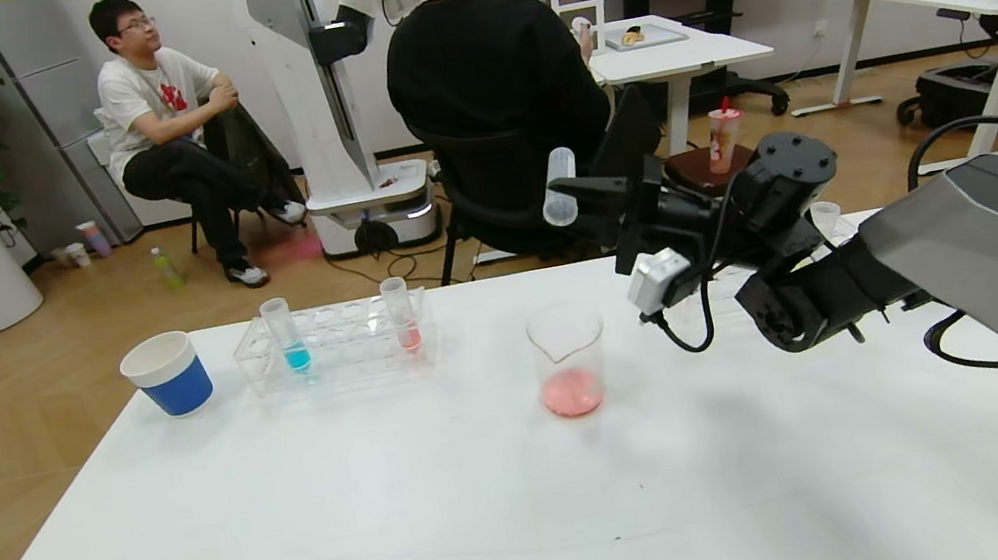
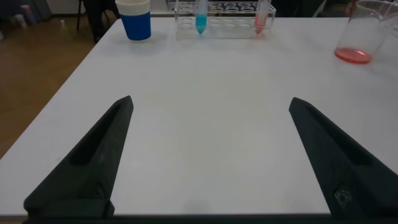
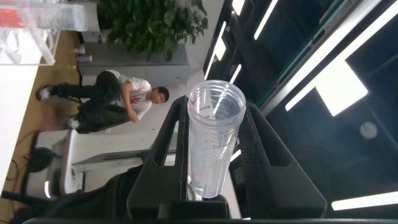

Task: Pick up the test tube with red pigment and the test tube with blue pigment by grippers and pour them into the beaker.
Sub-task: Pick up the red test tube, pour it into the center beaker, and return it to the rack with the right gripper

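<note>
My right gripper (image 1: 582, 200) is shut on a slim clear test tube (image 1: 559, 187), held up in the air above and just right of the beaker (image 1: 568, 360). No liquid shows in the tube, and its open mouth (image 3: 216, 102) faces the right wrist camera. The beaker stands mid-table with a little pinkish-red liquid in it. The test tube with blue pigment (image 1: 290, 340) stands upright in the clear rack (image 1: 339, 352), with a pink-red tube (image 1: 402, 316) near the rack's right end. My left gripper (image 2: 210, 100) is open and empty, low over the near table; it is out of the head view.
A blue-and-white paper cup (image 1: 168, 374) stands left of the rack near the table's far left corner. A small clear cup (image 1: 825, 217) sits behind my right arm. Two people, a white robot and other tables are beyond the table's far edge.
</note>
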Available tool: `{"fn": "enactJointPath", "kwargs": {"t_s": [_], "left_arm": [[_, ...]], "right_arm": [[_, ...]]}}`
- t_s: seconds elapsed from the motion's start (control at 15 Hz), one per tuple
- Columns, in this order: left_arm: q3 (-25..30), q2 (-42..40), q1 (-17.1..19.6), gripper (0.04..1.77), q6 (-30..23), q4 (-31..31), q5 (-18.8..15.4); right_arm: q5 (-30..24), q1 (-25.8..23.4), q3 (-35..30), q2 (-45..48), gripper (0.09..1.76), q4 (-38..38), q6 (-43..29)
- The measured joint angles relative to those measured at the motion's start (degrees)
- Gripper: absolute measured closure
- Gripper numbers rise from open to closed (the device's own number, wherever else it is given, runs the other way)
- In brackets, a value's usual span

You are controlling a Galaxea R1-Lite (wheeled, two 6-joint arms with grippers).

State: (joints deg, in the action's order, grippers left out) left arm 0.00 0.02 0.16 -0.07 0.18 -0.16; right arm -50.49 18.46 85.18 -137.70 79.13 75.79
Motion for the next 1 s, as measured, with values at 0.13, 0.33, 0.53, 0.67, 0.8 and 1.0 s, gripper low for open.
{"fn": "enactJointPath", "kwargs": {"t_s": [0.13,0.33,0.53,0.67,0.8,1.0], "left_arm": [[0.0,0.0,0.0,0.06,0.0,-0.02,0.0],[0.0,0.0,0.0,0.06,0.0,-0.02,0.0],[0.0,0.0,0.0,0.06,0.0,-0.02,0.0],[0.0,0.0,0.0,0.06,0.0,0.0,-0.02],[0.0,0.0,0.0,0.06,0.0,0.0,0.02],[0.0,0.0,0.0,0.06,0.0,-0.02,0.0]], "right_arm": [[4.9,0.26,1.23,1.57,1.34,0.56,-11.93],[16.04,1.06,0.62,4.29,1.34,3.58,-28.44],[27.87,2.21,-4.41,7.46,1.34,5.77,-41.58],[34.56,2.88,-10.64,10.31,1.34,5.79,-47.79],[43.01,3.67,-18.09,14.53,1.34,4.14,-56.39],[51.26,4.45,-26.53,22.87,1.34,-7.57,-63.12]]}}
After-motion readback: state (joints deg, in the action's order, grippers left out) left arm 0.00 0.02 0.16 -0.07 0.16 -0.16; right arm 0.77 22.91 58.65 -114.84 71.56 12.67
